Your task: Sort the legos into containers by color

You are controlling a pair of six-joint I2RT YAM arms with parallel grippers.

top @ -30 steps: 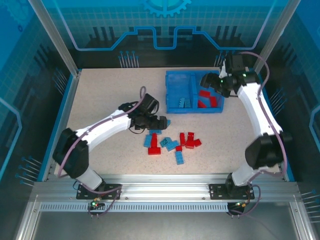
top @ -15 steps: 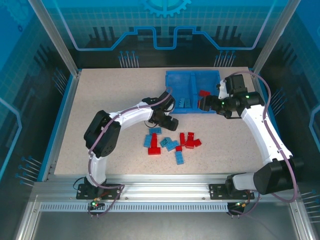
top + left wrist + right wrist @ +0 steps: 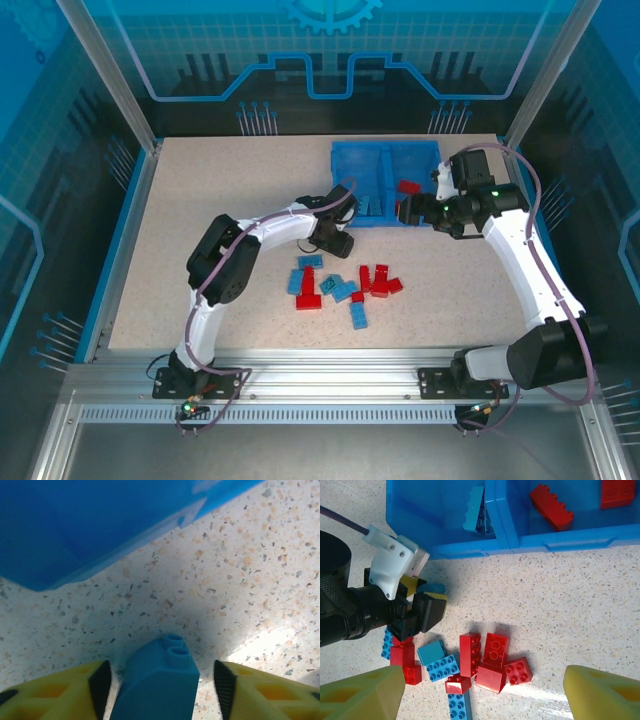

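Currently, the left gripper (image 3: 161, 677) sits low over the table (image 3: 220, 200), just in front of the near left corner of the bin (image 3: 340, 160). Check the left wrist view: its jaws stand apart, one on each side of a light blue brick (image 3: 157, 695). A narrow gap shows between each black pad (image 3: 100, 682) and the brick, so nothing is clamped. The brick rests on the table with its studs pointing toward the bin wall (image 3: 100, 525).

Note that the right gripper (image 3: 482, 680) hovers over the near edge of the bin, on its right-hand side. Its jaws are spread wide with nothing between them.

Locate the loose legos (image 3: 345, 285) on the table nearer the arm bases than the bin, in a mixed red and light blue cluster (image 3: 480, 665). Inside the bin, the divider (image 3: 500, 515) separates two compartments. The left compartment holds light blue bricks (image 3: 474, 510). The right compartment holds red bricks (image 3: 551, 507).
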